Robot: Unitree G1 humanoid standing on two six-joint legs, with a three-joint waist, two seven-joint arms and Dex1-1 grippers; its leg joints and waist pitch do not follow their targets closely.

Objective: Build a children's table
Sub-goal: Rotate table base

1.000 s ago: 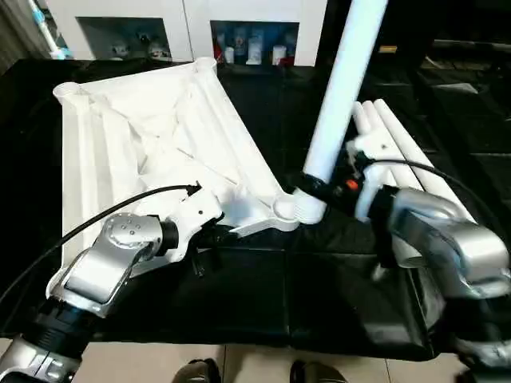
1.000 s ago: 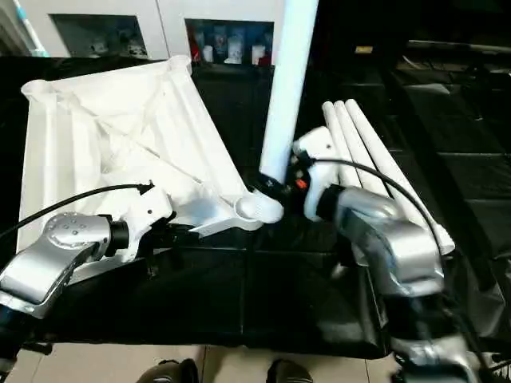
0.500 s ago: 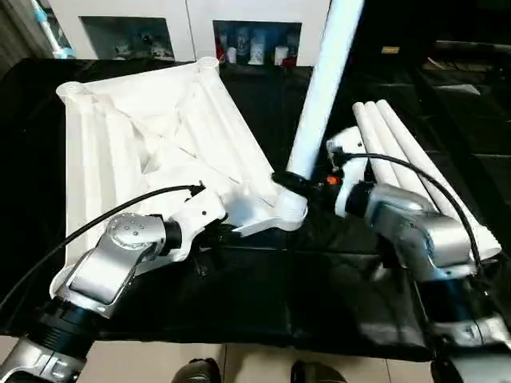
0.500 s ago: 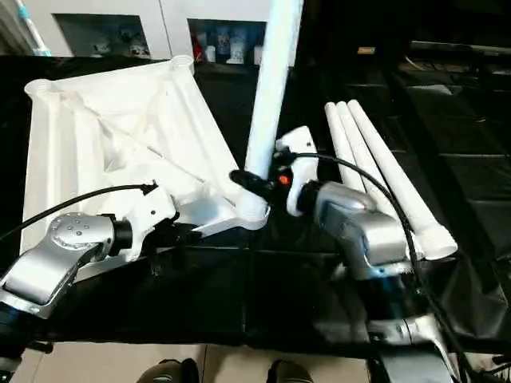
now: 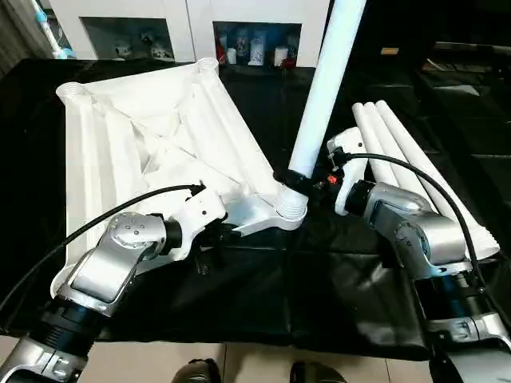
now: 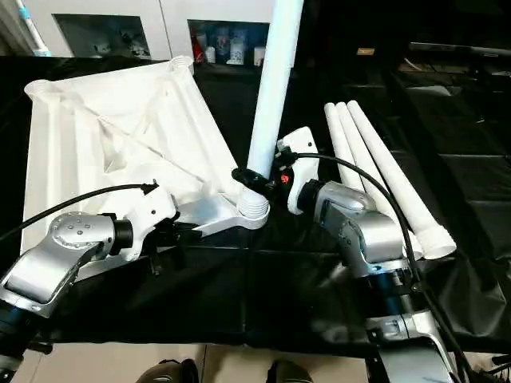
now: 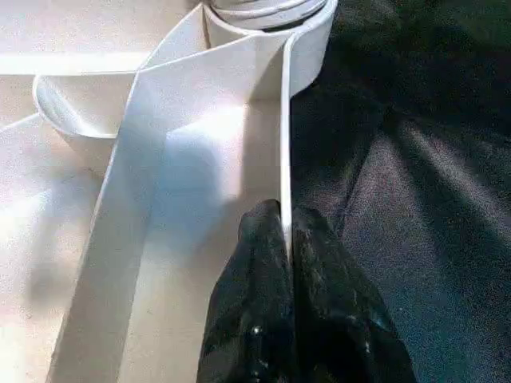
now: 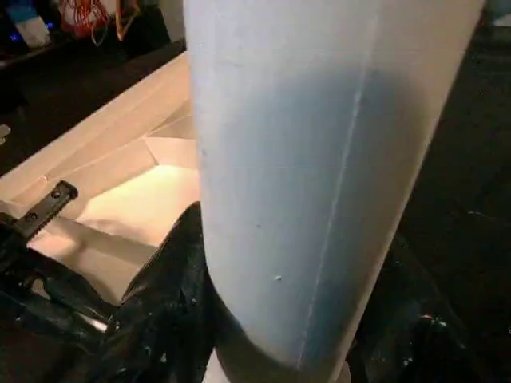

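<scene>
Right gripper point(image 5: 289, 177) is clamped round the bottom of a long tapered white plastic leg point(image 5: 322, 88), standing it up in the near corner socket point(image 5: 289, 209) of the upside-down ribbed white tabletop point(image 5: 152, 136). Left gripper point(image 7: 286, 233) pinches the thin rim by that socket, presumably to steady it. Can't tell if it's fully seated. Three spare white legs point(image 5: 399, 152) lie just right; black cloth point(image 5: 319, 287) around is open

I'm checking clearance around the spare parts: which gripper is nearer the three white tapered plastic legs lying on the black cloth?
Right. The right gripper, clasping the upright leg, is beside the three lying legs; the left gripper pinches the tabletop's rim, farther away.
</scene>
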